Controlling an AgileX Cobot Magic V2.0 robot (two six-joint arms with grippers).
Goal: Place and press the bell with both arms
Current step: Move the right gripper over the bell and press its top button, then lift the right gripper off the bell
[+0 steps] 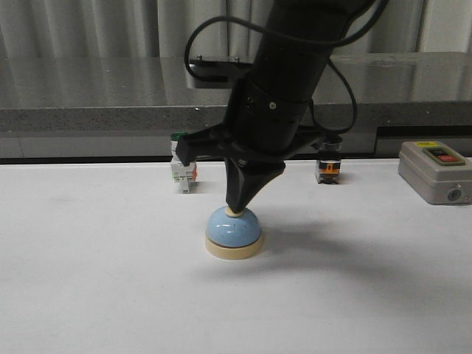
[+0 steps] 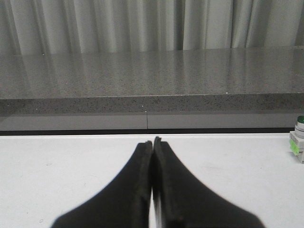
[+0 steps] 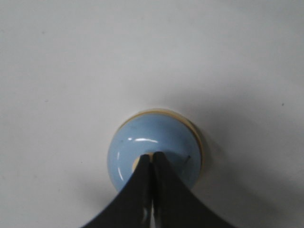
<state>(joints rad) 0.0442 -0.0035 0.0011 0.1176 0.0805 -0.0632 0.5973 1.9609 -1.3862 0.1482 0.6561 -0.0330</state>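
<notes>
The light-blue bell (image 1: 233, 230) with its cream base stands on the white table near the middle. My right gripper (image 1: 236, 209) points straight down, shut, with its tips touching the cream button (image 1: 234, 212) on top. In the right wrist view the shut gripper (image 3: 152, 156) covers most of the button on the blue bell (image 3: 142, 140). My left gripper (image 2: 153, 141) is shut and empty, held level well above the white table, away from the bell. It does not show in the front view.
A green-capped white switch (image 1: 182, 166) stands behind the bell to the left and shows in the left wrist view (image 2: 298, 137). A small black and orange switch (image 1: 328, 168) stands behind right. A grey button box (image 1: 435, 171) sits far right. A grey ledge (image 1: 88, 118) bounds the back.
</notes>
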